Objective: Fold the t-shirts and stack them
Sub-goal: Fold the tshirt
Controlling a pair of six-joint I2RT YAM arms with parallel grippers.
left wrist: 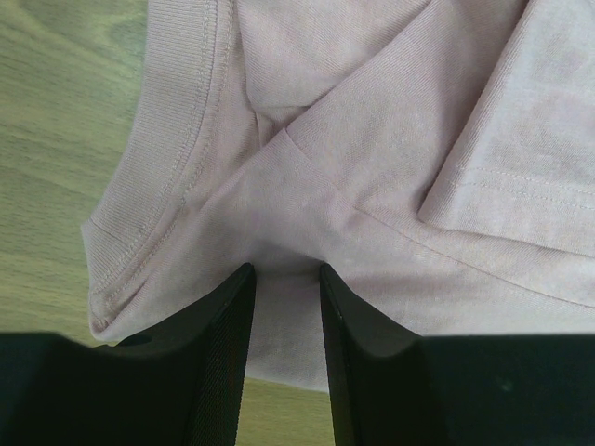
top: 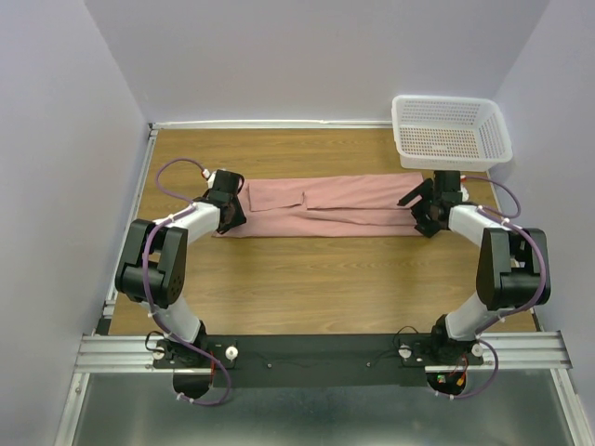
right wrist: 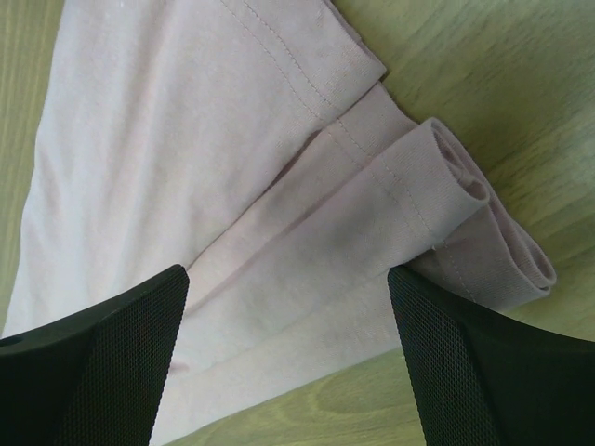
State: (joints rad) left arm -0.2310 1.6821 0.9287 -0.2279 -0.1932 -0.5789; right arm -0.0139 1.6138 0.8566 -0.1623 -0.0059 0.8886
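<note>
A dusty pink t-shirt [top: 325, 206] lies folded into a long strip across the middle of the wooden table. My left gripper [top: 234, 214] is at its left, collar end. In the left wrist view the gripper [left wrist: 284, 274] has its jaws part open with the shirt's cloth [left wrist: 372, 139] lying nearly flat between them, not pinched. My right gripper [top: 421, 216] is at the right, hem end. In the right wrist view it [right wrist: 288, 274] is wide open, and its jaws straddle the layered hem [right wrist: 186, 139] without holding it. No print shows.
A white plastic mesh basket [top: 451, 130] stands at the back right corner, just behind the right gripper. Bare wooden table [top: 325, 279] lies between the shirt and the arm bases. Grey walls close in the left, right and back sides.
</note>
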